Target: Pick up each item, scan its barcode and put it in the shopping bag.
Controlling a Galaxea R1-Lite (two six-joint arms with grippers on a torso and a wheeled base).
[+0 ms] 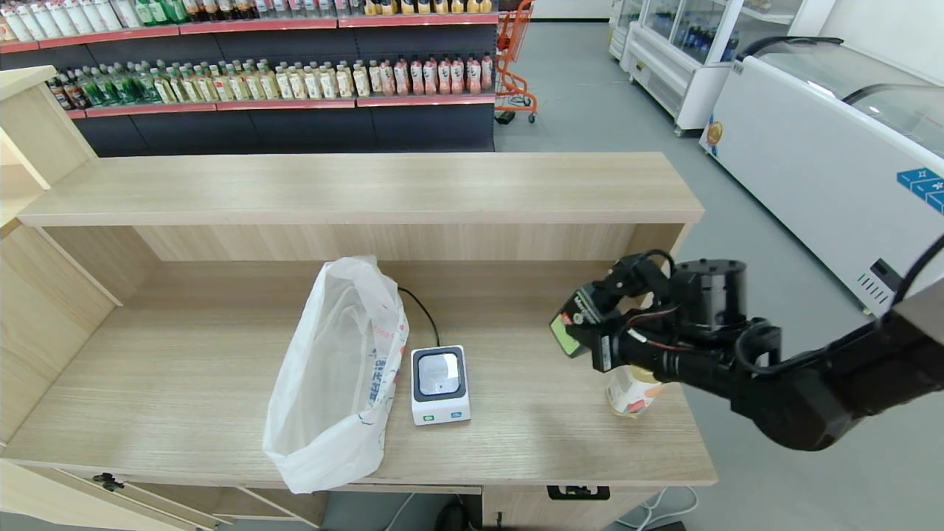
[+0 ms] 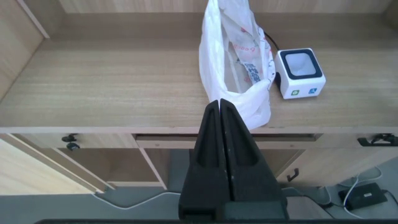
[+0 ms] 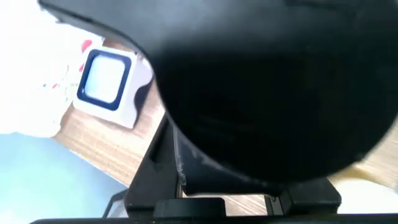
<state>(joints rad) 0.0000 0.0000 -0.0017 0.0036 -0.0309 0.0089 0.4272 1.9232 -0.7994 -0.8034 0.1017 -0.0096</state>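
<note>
My right gripper (image 1: 581, 318) hangs above the right part of the wooden counter (image 1: 184, 369), shut on a dark item with a green label (image 1: 566, 330). In the right wrist view that dark item (image 3: 261, 81) looms close to the lens. Beneath the arm stands a pale bottle (image 1: 631, 392), partly hidden. The white barcode scanner (image 1: 440, 383) (image 2: 300, 72) (image 3: 107, 86) sits mid-counter, left of the held item. The white shopping bag (image 1: 335, 376) (image 2: 236, 62) lies open beside the scanner. My left gripper (image 2: 220, 103) is shut and empty, in front of and above the counter's front edge.
A raised ledge (image 1: 361, 184) and side walls box in the counter at the back and left. A black cable (image 1: 422, 308) runs from the scanner to the back wall. The counter's right edge (image 1: 697, 428) lies just past the bottle. A chest freezer (image 1: 826, 162) stands to the right.
</note>
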